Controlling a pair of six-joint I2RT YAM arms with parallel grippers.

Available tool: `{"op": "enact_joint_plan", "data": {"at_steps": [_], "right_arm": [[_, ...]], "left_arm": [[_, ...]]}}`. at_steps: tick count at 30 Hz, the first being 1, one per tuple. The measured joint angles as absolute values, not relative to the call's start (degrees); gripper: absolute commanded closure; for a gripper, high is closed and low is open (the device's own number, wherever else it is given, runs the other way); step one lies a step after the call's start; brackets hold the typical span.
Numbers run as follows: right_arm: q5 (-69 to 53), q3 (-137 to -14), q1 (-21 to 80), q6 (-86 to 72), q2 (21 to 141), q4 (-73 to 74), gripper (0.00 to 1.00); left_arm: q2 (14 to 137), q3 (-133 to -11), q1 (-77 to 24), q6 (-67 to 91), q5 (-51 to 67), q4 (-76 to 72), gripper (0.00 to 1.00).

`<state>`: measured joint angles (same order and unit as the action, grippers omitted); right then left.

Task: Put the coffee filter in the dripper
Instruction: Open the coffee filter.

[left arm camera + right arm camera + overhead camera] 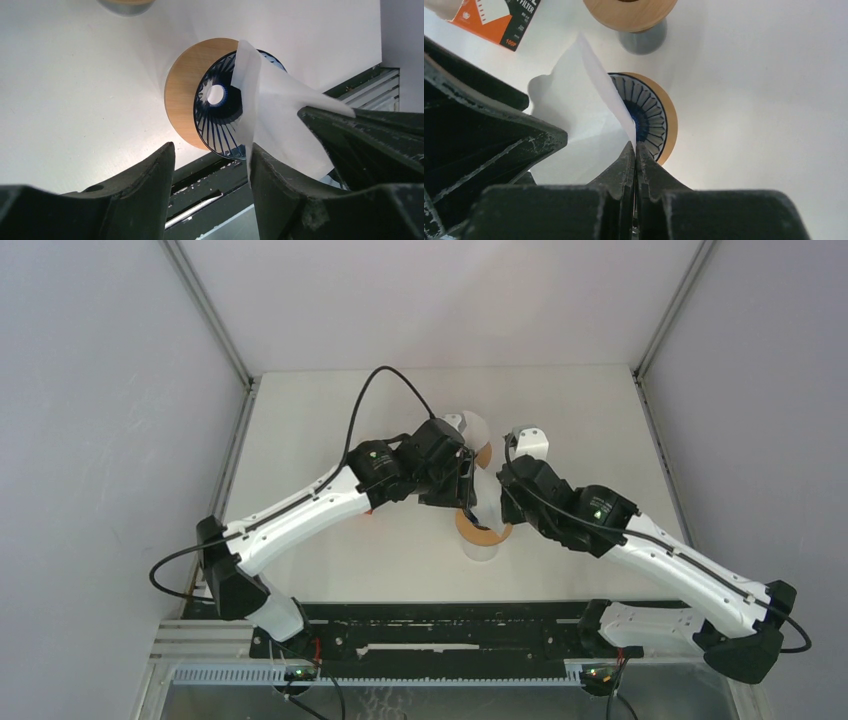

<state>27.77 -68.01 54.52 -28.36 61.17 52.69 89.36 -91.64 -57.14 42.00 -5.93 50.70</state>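
A white paper coffee filter [574, 115] hangs over the dripper [649, 115], a blue-ribbed cone in a wooden ring on the table. My right gripper [634, 145] is shut on the filter's edge and holds it above the dripper's rim. My left gripper [212, 150] is open and holds nothing. One layer of the filter [280, 110] lies against the inner side of its right finger [280, 185], with the dripper [220, 115] below. In the top view both grippers, left [466, 498] and right [503, 502], meet over the dripper [484, 531], which they partly hide.
An orange and white filter box [499, 20] lies to the left of the dripper. A second wood-topped piece on a grey stand [634, 15] stands near it. The black rail at the table's near edge [210, 185] lies in front of the dripper.
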Motion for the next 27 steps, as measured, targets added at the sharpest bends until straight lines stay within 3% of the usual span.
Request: {"op": "enact_joint_plan", "data": {"at_steps": [15,27], "right_arm": [[24.4,-66.74,48.29,-24.77,61.23,52.47,0.63],[18.61,-64.97,42.63,-21.37,62.89,51.29,0.51]], "left_arm": [[91.39,-91.64,-57.14,40.45,-6.04,52.12,0.45],[91.61,-91.64,-56.18,39.99,-5.85,53.39,0.46]]}}
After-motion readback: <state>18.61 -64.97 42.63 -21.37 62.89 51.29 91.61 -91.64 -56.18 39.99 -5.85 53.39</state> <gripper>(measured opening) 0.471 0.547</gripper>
